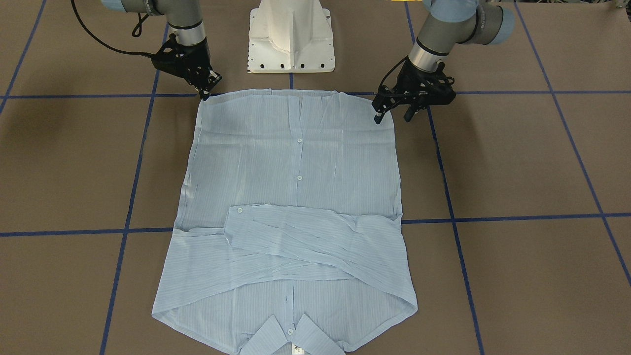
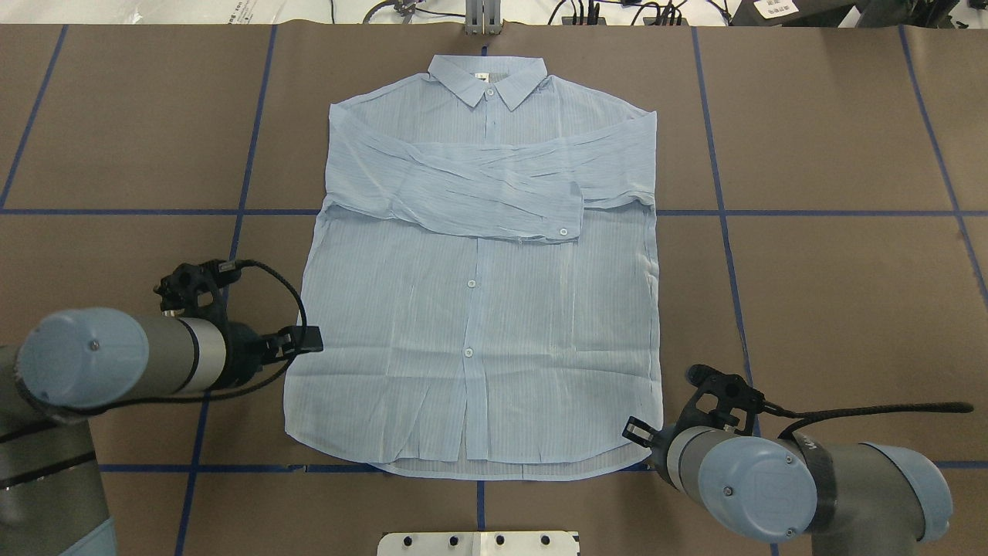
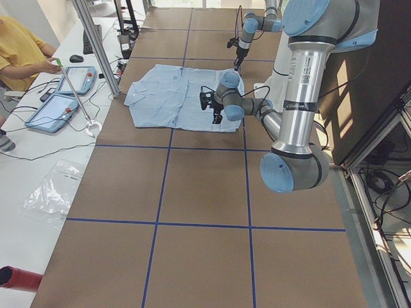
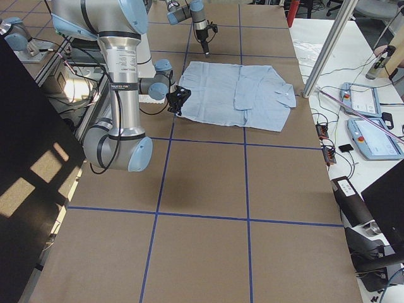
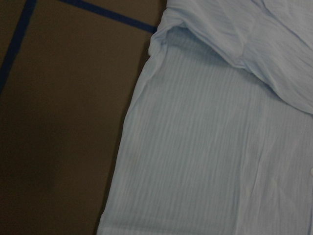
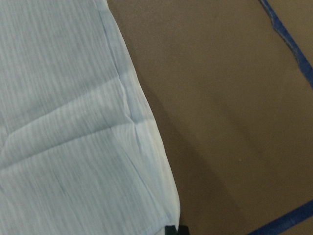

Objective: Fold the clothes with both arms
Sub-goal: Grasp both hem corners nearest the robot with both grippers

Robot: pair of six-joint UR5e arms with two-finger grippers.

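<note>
On the table (image 2: pixel 834 293), a matte brown surface gridded with blue tape (image 2: pixel 841 214), the shirt (image 2: pixel 471 332) lies flat, front up. Its fabric is thin, finely striped and lightly creased. In the overhead view the pointed collar (image 2: pixel 488 81) is at 12 o'clock and the curved hem (image 2: pixel 478 469) at 6, with both sleeves (image 2: pixel 478 185) folded crosswise over the chest. Left gripper (image 1: pixel 393 117) is near the 7 o'clock corner, fingers spread wide and holding nothing, one tip at the cloth's edge. Right gripper (image 1: pixel 207 91) is at the 5 o'clock corner; its fingers are closed.
</note>
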